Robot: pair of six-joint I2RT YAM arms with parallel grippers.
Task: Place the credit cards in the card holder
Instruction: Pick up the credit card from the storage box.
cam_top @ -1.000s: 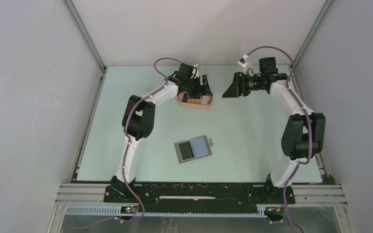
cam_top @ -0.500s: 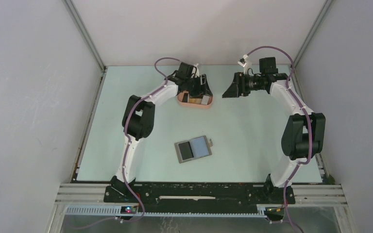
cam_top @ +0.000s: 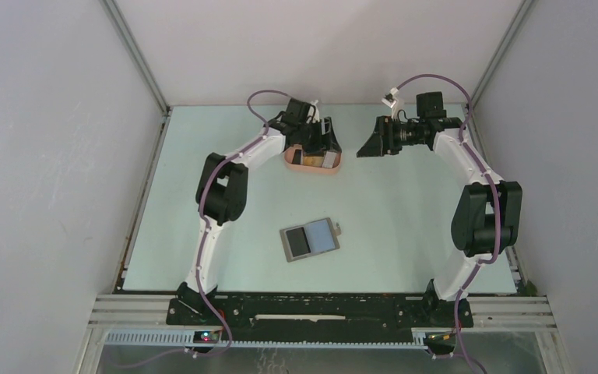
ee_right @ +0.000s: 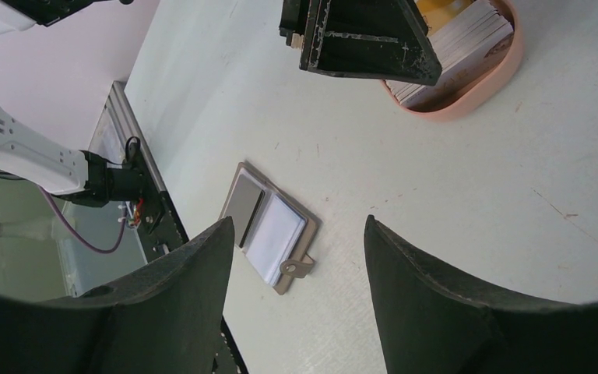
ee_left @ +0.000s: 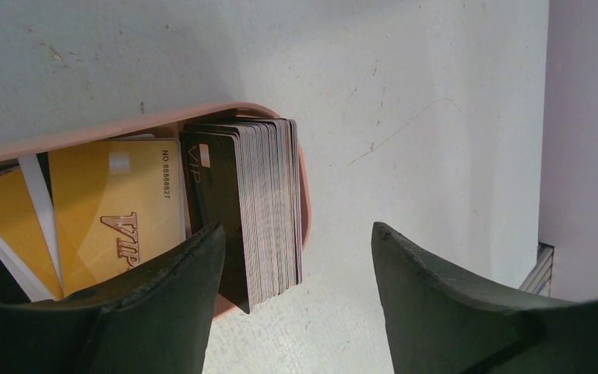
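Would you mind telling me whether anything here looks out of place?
Only in the tray: a black-fronted stack stands on edge against one end, while yellow cards lie fanned askew beside it. Nothing spilled.

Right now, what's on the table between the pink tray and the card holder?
Nothing: the table between the pink tray and the card holder is bare, as the top view shows.

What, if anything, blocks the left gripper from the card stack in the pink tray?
Likely nothing, so yes: the left gripper hangs open right above the card stack, jaws either side of it. The tray rim beside the stack may crowd one finger.
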